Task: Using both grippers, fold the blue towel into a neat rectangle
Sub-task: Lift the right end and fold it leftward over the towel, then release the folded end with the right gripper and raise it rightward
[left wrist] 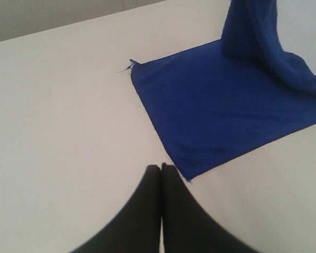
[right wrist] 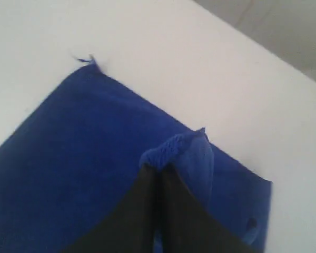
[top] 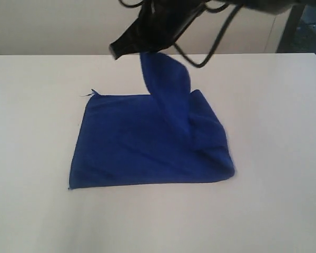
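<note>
Two pinches: right end effector (right wrist: 159,169) on blue towel (top: 142,142); left end effector (left wrist: 161,167) empty, exterior-unseen.

White table (top: 31,211), blue towel (top: 126,142) lying mostly flat on it, one corner raised

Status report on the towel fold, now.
Right hand shut on blue towel corner, lifted off table. Left hand shut, empty, high above table. No obstruction seen.

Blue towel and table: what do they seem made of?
Blue towel: soft cloth, possibly microfibre; matte and fuzzy, it drapes limply where lifted, with a loose thread at one corner. Table: hard smooth white surface, perhaps laminate; even, no grain visible.
</note>
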Tool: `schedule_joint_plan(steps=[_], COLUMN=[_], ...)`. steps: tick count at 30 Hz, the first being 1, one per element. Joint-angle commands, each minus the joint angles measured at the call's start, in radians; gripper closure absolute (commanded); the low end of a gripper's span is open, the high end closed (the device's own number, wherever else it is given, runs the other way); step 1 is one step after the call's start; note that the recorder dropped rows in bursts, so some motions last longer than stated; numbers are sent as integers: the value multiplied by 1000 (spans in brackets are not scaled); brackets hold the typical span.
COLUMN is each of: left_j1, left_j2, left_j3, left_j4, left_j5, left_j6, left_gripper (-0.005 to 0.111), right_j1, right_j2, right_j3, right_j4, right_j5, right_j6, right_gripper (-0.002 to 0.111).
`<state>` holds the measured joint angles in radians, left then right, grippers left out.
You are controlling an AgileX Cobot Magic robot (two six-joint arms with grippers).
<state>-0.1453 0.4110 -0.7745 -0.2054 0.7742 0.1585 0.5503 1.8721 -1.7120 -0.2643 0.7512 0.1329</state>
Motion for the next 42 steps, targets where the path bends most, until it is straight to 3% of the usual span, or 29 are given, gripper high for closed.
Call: schedule_joint_plan(steps=[1, 8, 17, 34, 42], left_j1=[-7, -7, -7, -7, -7], left_j2=[-5, -5, -5, -5, -5], left_j3=[5, 5, 5, 5, 5], left_j4=[-2, -2, -2, -2, -2], left_j5=[4, 4, 4, 4, 4], left_j6=[-1, -1, -1, -1, -1], left_gripper=[107, 107, 107, 107, 107], right_j1=[74, 109, 102, 119, 119], right_j2=[138, 315, 229, 510, 540], right_j3=[-70, -161, -308, -309, -309], right_j4=[53, 65, 59, 333, 346], right_j5=[-26, -23, 82, -79, -73], right_j6=[-21, -17, -13, -25, -40], right_gripper=[108, 108, 108, 108, 108])
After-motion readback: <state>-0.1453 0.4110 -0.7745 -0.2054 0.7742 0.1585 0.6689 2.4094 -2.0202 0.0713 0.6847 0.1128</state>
